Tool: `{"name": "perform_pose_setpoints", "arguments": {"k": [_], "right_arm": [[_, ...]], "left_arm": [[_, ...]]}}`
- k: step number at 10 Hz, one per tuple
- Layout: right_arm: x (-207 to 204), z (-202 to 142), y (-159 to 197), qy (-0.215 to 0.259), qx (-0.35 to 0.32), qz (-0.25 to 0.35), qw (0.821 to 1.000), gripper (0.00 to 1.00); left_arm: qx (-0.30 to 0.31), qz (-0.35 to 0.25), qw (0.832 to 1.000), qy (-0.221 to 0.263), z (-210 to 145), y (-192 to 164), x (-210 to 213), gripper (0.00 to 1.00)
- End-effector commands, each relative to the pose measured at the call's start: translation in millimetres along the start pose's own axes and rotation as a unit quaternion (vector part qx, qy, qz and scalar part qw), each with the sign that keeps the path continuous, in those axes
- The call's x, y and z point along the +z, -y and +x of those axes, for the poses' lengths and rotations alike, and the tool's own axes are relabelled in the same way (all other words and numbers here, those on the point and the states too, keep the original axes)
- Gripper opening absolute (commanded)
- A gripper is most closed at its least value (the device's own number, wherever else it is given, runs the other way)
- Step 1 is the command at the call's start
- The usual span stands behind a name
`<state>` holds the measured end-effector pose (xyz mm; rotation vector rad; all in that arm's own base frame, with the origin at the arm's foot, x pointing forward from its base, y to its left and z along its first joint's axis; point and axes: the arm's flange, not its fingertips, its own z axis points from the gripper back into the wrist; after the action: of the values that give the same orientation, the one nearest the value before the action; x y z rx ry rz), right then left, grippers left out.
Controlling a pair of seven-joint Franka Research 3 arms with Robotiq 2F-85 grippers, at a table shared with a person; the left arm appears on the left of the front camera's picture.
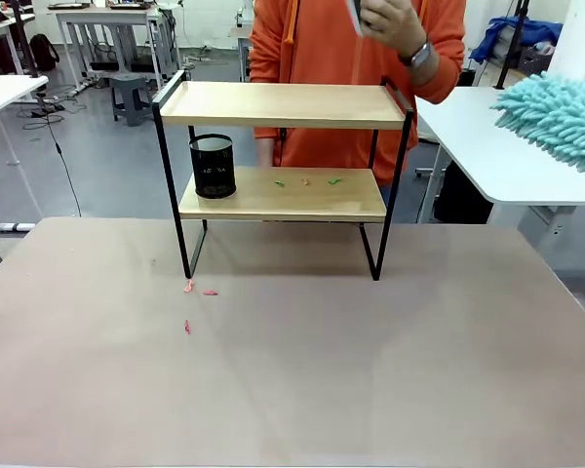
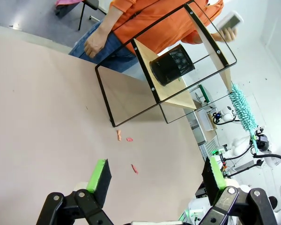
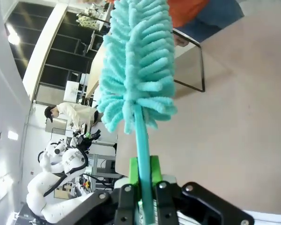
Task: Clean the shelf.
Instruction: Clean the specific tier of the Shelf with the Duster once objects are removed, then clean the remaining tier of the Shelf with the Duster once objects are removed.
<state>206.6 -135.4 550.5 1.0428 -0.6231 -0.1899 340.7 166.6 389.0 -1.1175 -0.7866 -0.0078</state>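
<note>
- Front view: the shelf (image 1: 283,105), two pale wood boards in a thin black metal frame, stood on the matte beige surface (image 1: 370,370) in front of a person in orange (image 1: 312,58).
- A black mesh cup (image 1: 213,166) sat on the lower board, with small green scraps (image 1: 333,180) beside it. Pink scraps (image 1: 187,287) lay on the surface by a front leg.
- A fluffy teal duster (image 1: 556,117) came in at the right edge, well apart from the shelf, with its handle cut off.
- Left wrist view: the left hand (image 2: 155,174) was spread wide, its green pads apart with nothing between them.
- The shelf stood well ahead of this hand, seen from one end, with the cup on the lower board. The pink scraps lay between the hand and the shelf.
- Right wrist view: the right hand (image 3: 144,176) pinched the duster's smooth, slim teal handle between its green pads.
- The shaggy head rose beyond the fingertips, and the shelf's black frame stood on the surface farther ahead, past the head.
</note>
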Motion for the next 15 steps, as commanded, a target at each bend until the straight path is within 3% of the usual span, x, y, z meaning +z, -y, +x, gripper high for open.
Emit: {"name": "perform_pose_setpoints", "arguments": {"k": [1, 15], "right_arm": [[3.1, 1.3, -2.2, 0.002, 0.012, 0.020, 1.000, 0.12], [3.1, 1.3, -2.2, 0.002, 0.012, 0.020, 1.000, 0.12]], "left_arm": [[-0.005, -0.007, 1.000, 0.006, -2.7, 2.3, -2.0, 1.00], [-0.005, -0.007, 1.000, 0.006, -2.7, 2.3, -2.0, 1.00]]}}
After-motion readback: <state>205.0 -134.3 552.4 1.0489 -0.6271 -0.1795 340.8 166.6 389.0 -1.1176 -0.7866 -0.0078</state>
